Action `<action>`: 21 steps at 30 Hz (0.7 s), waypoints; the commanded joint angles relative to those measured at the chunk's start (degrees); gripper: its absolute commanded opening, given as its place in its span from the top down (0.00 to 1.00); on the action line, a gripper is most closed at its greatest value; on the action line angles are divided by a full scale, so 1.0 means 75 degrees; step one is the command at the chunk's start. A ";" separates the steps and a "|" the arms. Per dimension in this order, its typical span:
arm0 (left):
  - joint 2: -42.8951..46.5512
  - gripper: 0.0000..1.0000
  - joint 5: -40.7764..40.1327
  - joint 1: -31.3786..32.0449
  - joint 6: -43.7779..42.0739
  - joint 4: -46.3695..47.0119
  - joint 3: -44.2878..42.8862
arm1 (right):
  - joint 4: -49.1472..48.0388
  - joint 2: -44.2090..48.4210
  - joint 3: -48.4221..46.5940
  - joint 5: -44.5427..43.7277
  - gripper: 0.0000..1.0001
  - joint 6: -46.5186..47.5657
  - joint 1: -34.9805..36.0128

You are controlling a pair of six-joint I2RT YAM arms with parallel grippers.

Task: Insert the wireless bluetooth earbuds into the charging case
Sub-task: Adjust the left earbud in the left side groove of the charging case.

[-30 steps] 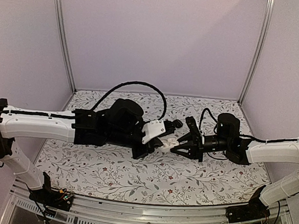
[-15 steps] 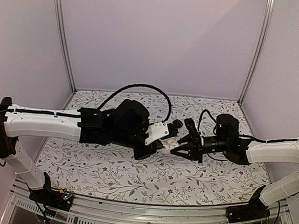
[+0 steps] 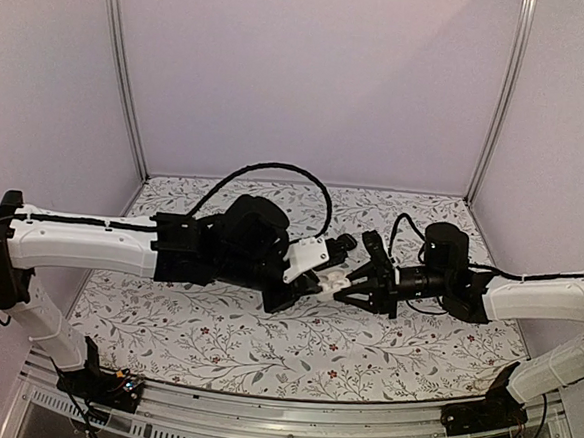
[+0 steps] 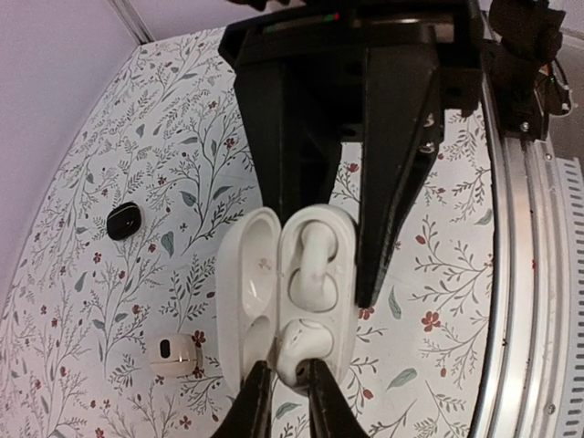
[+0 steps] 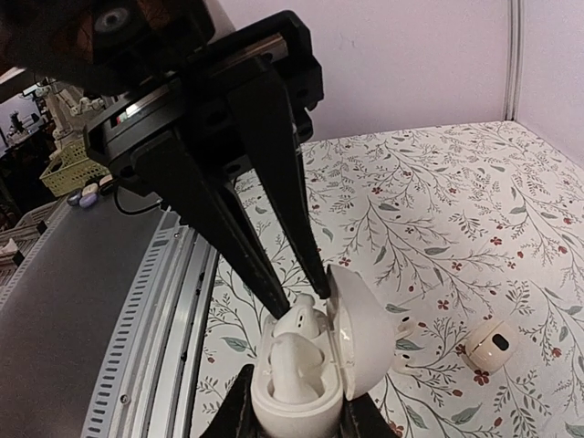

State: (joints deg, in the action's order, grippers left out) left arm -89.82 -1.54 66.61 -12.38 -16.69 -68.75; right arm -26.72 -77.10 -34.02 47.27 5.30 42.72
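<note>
Earbuds (image 4: 308, 265) of the white pair lie in the open charging case (image 4: 245, 292), which my right pincer (image 5: 297, 401) clamps above the counter (image 4: 137, 137). My left pincer (image 4: 286, 397) flanks the nearer bud (image 4: 294, 345) with its tips, gripping or not I cannot tell; if it clings, withdrawing could tip it out.

My pincer (image 5: 301, 415) clamps the open white charging case (image 5: 274, 401), its lid tilted right. The other pincer (image 5: 297, 299) descends from upper left, tips at a white earbud (image 5: 298, 319) inside. Floral surface (image 5: 438, 210) lies beneath.
</note>
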 commanded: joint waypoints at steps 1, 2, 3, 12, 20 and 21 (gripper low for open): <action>0.0244 0.85 0.0285 -0.0149 0.0139 0.0328 0.0170 | -0.0631 0.0313 0.0047 0.0292 1.00 0.0037 0.0108; 0.0254 0.86 0.0362 -0.0153 0.0142 0.0349 0.0186 | -0.0646 0.0318 0.0048 0.0320 1.00 0.0027 0.0105; 0.0267 0.87 0.0414 -0.0154 0.0150 0.0369 0.0199 | -0.0662 0.0319 0.0042 0.0336 1.00 0.0021 0.0105; 0.0327 1.00 0.0844 -0.0197 0.0081 0.0315 0.0263 | -0.0712 0.0389 0.0059 0.0312 1.00 0.0007 0.0105; 0.0283 1.00 0.0469 -0.0134 -0.0104 -0.0073 -0.0075 | -0.0444 0.0167 -0.0093 0.0105 1.00 0.0028 0.0105; 0.0234 1.00 0.0323 -0.0119 -0.0148 -0.0211 -0.0149 | -0.0408 0.0114 -0.0119 0.0089 1.00 0.0031 0.0105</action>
State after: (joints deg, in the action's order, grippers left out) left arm -88.07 3.18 65.56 -11.97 -15.53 -67.75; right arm -28.27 -76.14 -33.41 48.14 5.28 42.76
